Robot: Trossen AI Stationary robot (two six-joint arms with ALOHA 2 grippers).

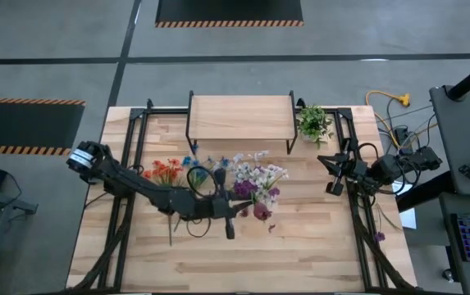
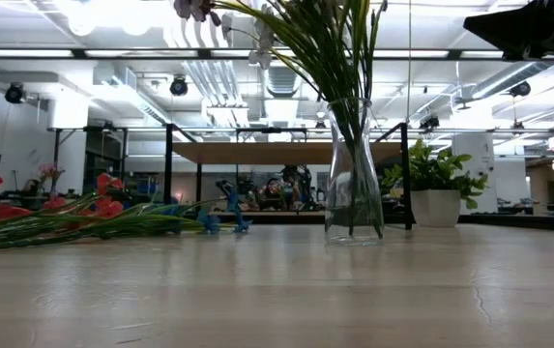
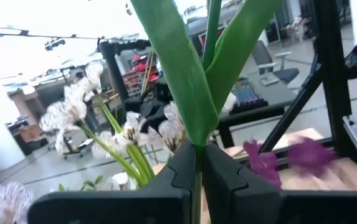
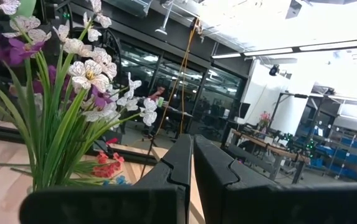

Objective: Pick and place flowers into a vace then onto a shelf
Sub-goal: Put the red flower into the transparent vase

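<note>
The clear glass vase [image 2: 354, 193] stands upright on the tabletop and holds a bunch of flowers [image 2: 325, 48] with white and purple blossoms [image 4: 60, 106]. From above, the vase [image 1: 261, 211] is near the table's middle. My left gripper [image 1: 228, 211] is just left of it, shut on a green flower stem [image 3: 199, 168]. More flowers, orange-red [image 1: 166, 170] and blue [image 2: 228, 208], lie flat on the table to the left. The shelf [image 1: 239, 117] stands at the far edge. My right gripper [image 1: 333, 182] waits at the right, shut and empty [image 4: 192, 168]. My left gripper pinches a green flower stem [image 3: 197, 163] between its two fingers, just below where two long leaves [image 3: 178, 68] branch off. The arm reaches in from the table's left. The stem rises past the fingers. Its blossom and lower end are out of the picture.
A small potted plant [image 1: 313, 123] stands at the far right, beside the shelf's right leg [image 2: 433, 184]. Black frame rails run along the table's left and right sides [image 1: 128, 164]. A purple blossom hangs in the air near the vase [image 1: 272, 228]. Bare planks stretch across the near half [image 1: 243, 262].
</note>
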